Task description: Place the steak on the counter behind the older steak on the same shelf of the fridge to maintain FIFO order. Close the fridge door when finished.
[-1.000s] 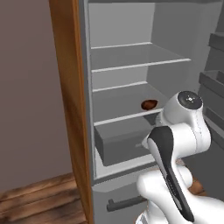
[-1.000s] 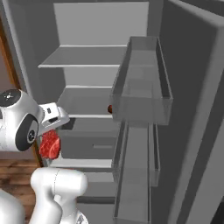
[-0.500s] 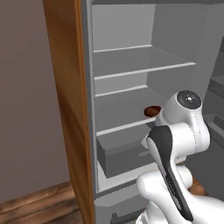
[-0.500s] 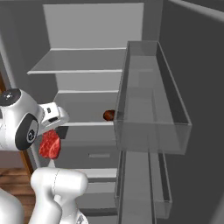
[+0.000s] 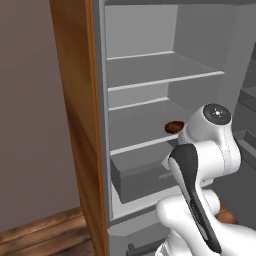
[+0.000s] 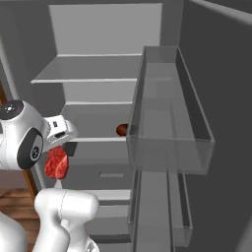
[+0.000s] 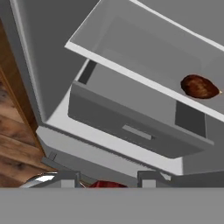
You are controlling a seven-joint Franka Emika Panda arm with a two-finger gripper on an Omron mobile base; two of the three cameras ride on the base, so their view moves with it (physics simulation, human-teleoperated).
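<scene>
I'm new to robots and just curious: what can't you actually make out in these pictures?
- Gripper: in the right base view the red steak hangs under it and covers the fingers, so the grip is not plain.
- Older steak: in the right base view the door bin hides part of it; in the left base view the arm overlaps it.
- Drawer: shut, contents hidden.
</scene>
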